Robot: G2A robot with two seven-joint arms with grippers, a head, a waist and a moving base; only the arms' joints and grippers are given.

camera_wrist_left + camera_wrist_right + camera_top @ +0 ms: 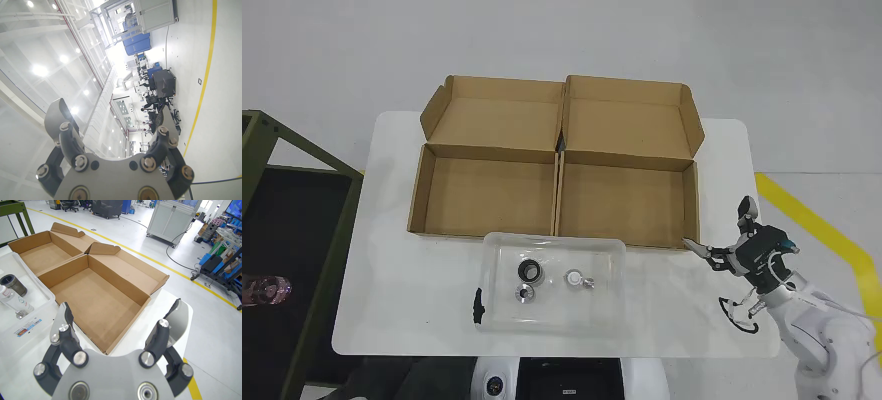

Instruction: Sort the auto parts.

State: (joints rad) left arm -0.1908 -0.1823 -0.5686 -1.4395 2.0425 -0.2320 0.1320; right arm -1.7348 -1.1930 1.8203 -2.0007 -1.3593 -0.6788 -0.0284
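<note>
Right gripper point(121, 306) hangs wide open and empty beside the right cardboard box point(98, 298); left gripper point(112, 106) is also wide open, empty.

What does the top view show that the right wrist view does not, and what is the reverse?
Top view alone: a silver part in the clear tray. Right wrist view alone: a grey cabinet on castors. Both: the two empty cardboard boxes, the dark cylinder, the white bottle and the open right gripper.
</note>
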